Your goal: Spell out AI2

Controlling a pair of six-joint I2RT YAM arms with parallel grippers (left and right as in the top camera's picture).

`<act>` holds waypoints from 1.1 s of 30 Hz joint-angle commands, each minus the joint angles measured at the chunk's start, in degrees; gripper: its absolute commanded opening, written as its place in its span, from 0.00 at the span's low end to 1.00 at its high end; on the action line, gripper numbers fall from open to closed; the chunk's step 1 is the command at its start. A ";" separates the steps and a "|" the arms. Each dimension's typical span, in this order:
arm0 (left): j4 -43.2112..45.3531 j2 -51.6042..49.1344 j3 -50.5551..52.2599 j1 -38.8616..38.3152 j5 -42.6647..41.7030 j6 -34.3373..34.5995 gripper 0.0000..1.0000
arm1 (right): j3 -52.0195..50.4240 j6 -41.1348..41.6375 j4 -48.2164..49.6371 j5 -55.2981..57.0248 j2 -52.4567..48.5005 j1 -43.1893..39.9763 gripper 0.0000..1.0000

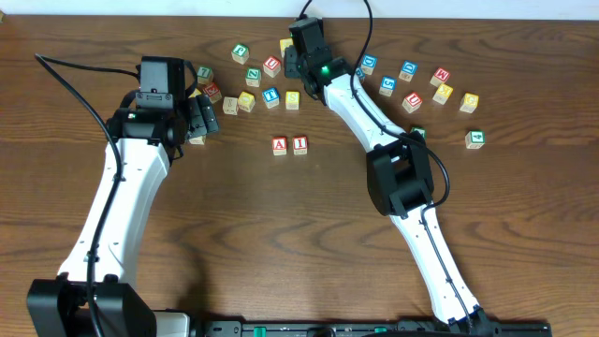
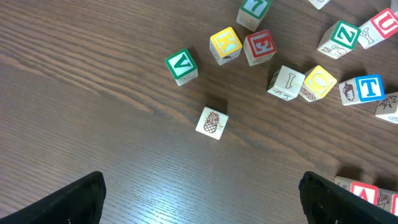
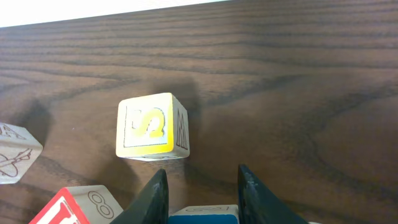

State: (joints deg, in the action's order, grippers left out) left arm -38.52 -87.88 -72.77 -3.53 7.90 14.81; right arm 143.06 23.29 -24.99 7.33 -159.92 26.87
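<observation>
Since the A block (image 1: pixel 279 145) and I block (image 1: pixel 299 144) sit together, we judge the 2 comes next. Our right end effector (image 3: pixel 202 170) flanks a blue block (image 3: pixel 203 216) — whether clamped, we cannot tell — and must shift to the yellow block (image 3: pixel 152 134), seemingly a 2.

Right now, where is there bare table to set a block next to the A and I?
Bare wood runs from the I block to the right arm, and below the A block across to the left arm. The far strip is crowded with loose blocks; there the right gripper pinches a blue block.
</observation>
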 commanded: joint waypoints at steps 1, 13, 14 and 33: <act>-0.02 -0.22 -0.57 0.02 0.94 0.28 0.98 | -0.33 0.02 -0.07 0.92 -0.50 -0.20 0.26; -0.02 -0.22 -0.59 0.02 0.94 0.28 0.98 | -0.24 0.00 -2.01 0.85 1.92 -0.20 0.21; -0.02 -0.22 -0.57 0.02 0.94 0.26 0.98 | -0.24 0.00 -2.25 0.85 2.29 -0.20 0.21; -0.04 -0.22 -0.57 0.02 0.94 0.28 0.98 | -0.24 -4.74 -29.31 -2.12 23.15 -0.15 0.17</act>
State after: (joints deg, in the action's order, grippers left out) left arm -38.52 -87.90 -72.77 -3.53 7.90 14.81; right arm 142.50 20.32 -50.68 5.32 -141.01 26.87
